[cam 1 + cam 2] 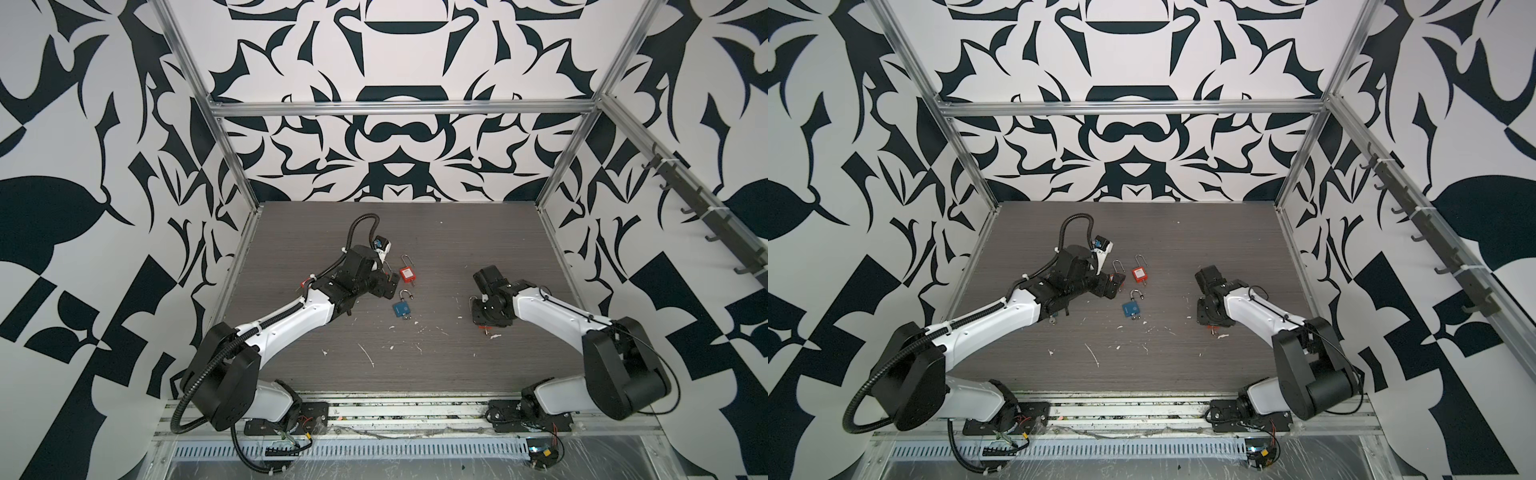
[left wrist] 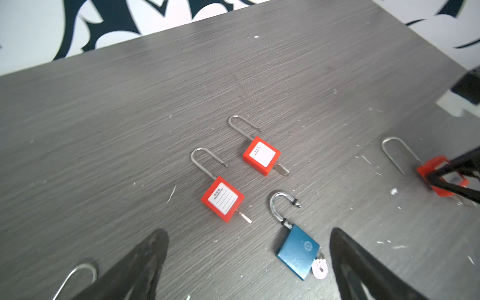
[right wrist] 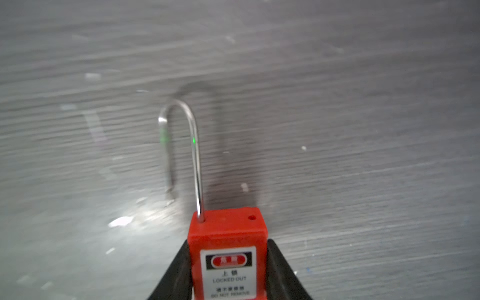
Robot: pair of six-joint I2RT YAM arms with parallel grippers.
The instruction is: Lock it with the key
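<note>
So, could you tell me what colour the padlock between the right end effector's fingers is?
Red padlock; clearest in right wrist view.

The table (image 1: 415,232) lies open across its far half. Mid-table, 1 blue padlock (image 2: 297,253), 1 red padlock (image 2: 222,199) and another red padlock (image 2: 261,155) cluster with narrow gaps.

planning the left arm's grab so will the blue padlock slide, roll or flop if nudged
The blue padlock lies flat on its broad face, so it would probably slide, not roll. Its body looks metal: likely stiff and heavy for its size. The open shackle may swing, and the white key tag could snag.
</note>
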